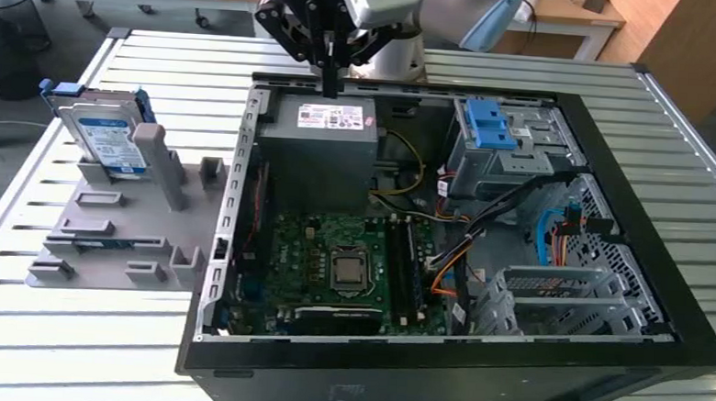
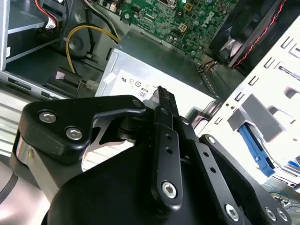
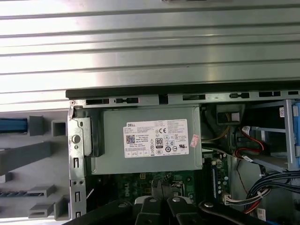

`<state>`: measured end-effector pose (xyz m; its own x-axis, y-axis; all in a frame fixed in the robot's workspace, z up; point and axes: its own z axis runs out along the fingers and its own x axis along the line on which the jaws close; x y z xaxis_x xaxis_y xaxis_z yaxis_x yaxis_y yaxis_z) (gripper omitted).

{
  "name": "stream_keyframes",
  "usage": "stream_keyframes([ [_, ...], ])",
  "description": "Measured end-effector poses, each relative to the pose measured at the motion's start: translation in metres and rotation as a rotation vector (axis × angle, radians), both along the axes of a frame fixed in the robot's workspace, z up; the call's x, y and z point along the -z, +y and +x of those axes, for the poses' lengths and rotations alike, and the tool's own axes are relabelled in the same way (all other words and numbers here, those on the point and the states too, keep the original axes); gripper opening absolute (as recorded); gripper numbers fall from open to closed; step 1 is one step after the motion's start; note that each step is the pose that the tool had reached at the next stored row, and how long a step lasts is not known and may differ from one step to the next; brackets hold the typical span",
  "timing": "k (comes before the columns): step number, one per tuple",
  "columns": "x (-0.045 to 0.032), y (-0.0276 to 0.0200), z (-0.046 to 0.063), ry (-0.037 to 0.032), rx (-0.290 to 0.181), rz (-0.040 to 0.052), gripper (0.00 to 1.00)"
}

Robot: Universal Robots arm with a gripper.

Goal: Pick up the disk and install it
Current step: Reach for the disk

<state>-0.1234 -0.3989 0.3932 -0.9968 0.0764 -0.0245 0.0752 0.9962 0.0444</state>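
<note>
End effector (image 2: 162,93) was matte black: flat linkage bars plus a rounded knuckle plate, pinned with silver hex-socket screws (image 2: 169,189). The bars carried rows of small holes. Arm (image 1: 397,60) was grey metal, with a pale silver-white wrist block.

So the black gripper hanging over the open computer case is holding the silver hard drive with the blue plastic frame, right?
Not quite. The black gripper hangs over the open black computer case, but it holds nothing. The exterior view shows the silver hard drive with the blue plastic frame standing upright in a grey plastic rack beside the case.
</note>
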Motion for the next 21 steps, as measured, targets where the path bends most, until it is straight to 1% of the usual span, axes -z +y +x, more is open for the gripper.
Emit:
stream_keyframes([
  [6, 0.0003, 0.0009, -0.003, 0.0001, 0.0, 0.0, 0.11],
  [21, 0.0014, 0.0054, -0.019, 0.0012, 0.0, -0.0002, 0.11],
])
